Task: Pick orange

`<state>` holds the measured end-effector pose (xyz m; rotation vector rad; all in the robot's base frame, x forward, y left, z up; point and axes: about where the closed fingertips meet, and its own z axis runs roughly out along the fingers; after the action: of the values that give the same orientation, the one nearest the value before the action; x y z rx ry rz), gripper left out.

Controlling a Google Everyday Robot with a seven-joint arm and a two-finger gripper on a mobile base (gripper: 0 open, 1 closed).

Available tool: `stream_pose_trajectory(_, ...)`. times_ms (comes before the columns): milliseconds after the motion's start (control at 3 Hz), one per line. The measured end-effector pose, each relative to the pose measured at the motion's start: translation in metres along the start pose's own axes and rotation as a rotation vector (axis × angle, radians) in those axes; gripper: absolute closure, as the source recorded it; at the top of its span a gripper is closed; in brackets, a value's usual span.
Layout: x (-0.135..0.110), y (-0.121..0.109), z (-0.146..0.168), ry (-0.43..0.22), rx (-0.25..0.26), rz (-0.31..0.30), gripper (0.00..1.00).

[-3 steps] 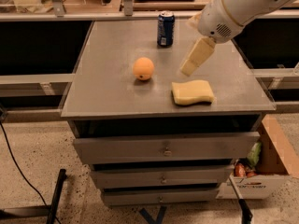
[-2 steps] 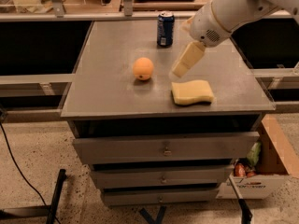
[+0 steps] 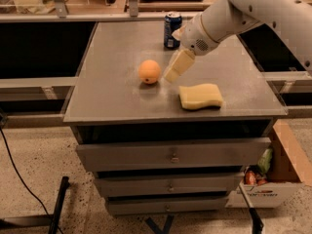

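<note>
The gripper is open; its cream, tapered tip hangs at frame centre, just right of the smooth round orange (image 3: 149, 71) on the flat grey table (image 3: 112, 101), above the wavy-edged yellow sponge (image 3: 200, 96).

I could read nothing for certain. The blue soda can (image 3: 172, 29), behind the orange (image 3: 149, 71), showed no letters I could make out. The cardboard box (image 3: 265, 198), low and far to the right of the orange, carried small print too faint to read. My gripper (image 3: 173, 72) hung just right of the orange, unmarked.
</note>
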<state>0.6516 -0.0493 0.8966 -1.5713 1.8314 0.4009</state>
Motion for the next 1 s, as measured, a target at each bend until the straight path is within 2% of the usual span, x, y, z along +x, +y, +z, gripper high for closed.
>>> stream_pose_trajectory(333,-0.007,-0.001,0.028,-0.013,-0.025,0.004,0.0)
stream_pose_trajectory(667,-0.014,0.002,0.051,-0.025,-0.049,0.006,0.13)
stream_pose_trajectory(1000,-0.017,0.005,0.069,-0.029,-0.068,0.011,0.31)
